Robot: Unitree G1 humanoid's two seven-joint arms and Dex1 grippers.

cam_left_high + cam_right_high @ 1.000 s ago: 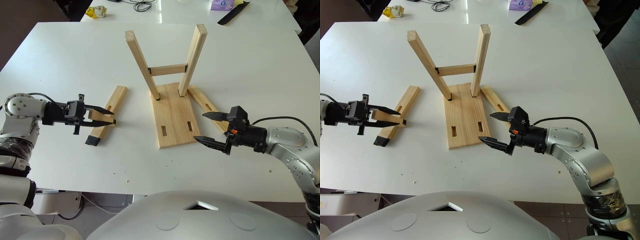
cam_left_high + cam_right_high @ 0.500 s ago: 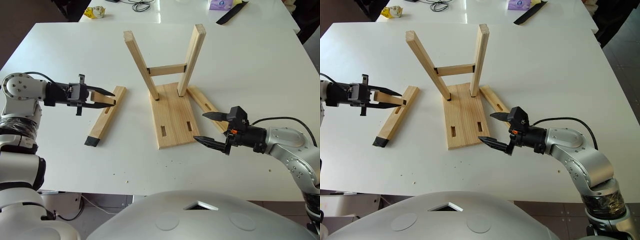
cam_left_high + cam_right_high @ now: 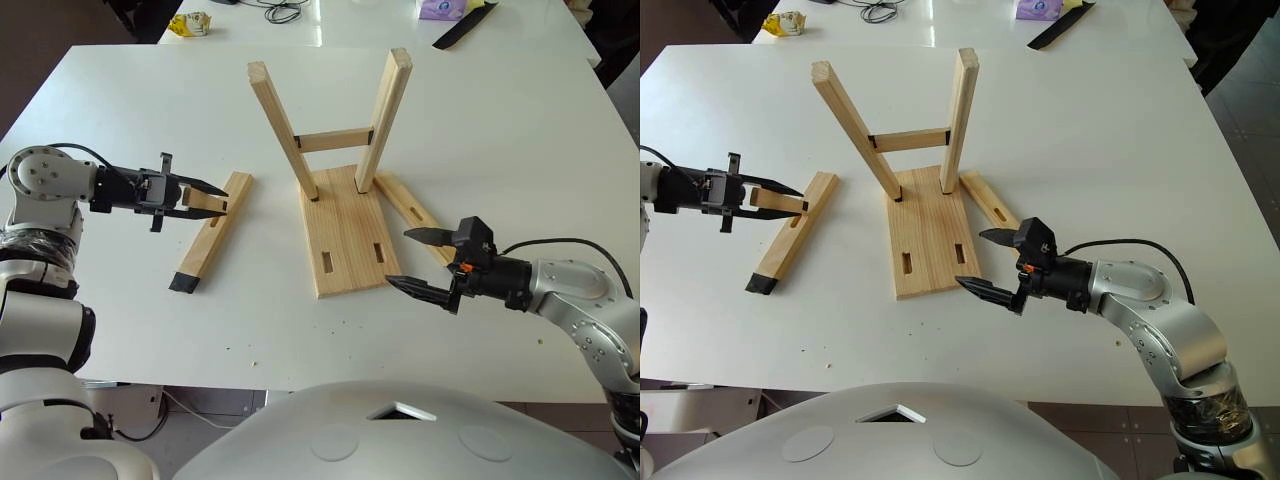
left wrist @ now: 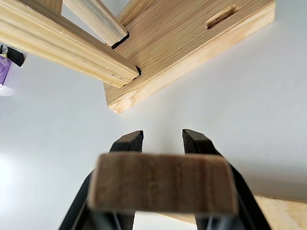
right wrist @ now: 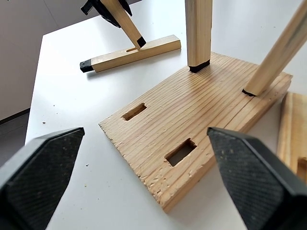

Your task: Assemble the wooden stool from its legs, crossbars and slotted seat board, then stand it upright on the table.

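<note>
In the head views, at centre frame: flat on the white table (image 3: pixel 500 130), the slotted seat board (image 3: pixel 345 232), with two upright legs (image 3: pixel 283 128) set into its far slots and joined by a fitted crossbar (image 3: pixel 335 140), the two near slots unfilled. Left of centre: a loose leg (image 3: pixel 212 232) lying flat, dark cap toward the lower edge. Just right of the board, close along its edge: another flat leg (image 3: pixel 412 215). At mid left: the left gripper (image 3: pixel 210 196) clamped on a short held crossbar (image 3: pixel 207 201), above the upper end of the loose leg. At lower right: the right gripper (image 3: pixel 400 257) spread wide, holding nothing, beside the board's near right corner. In the left wrist view: the held crossbar's end grain between both dark fingers (image 4: pixel 125 143), with the board's corner and the feet of the upright legs beyond. In the right wrist view: both fingers (image 5: pixel 41 165) far apart, framing the board and its two free slots. Behind, the loose leg with the held crossbar's dark tip right at its slot, contact impossible to judge.
</note>
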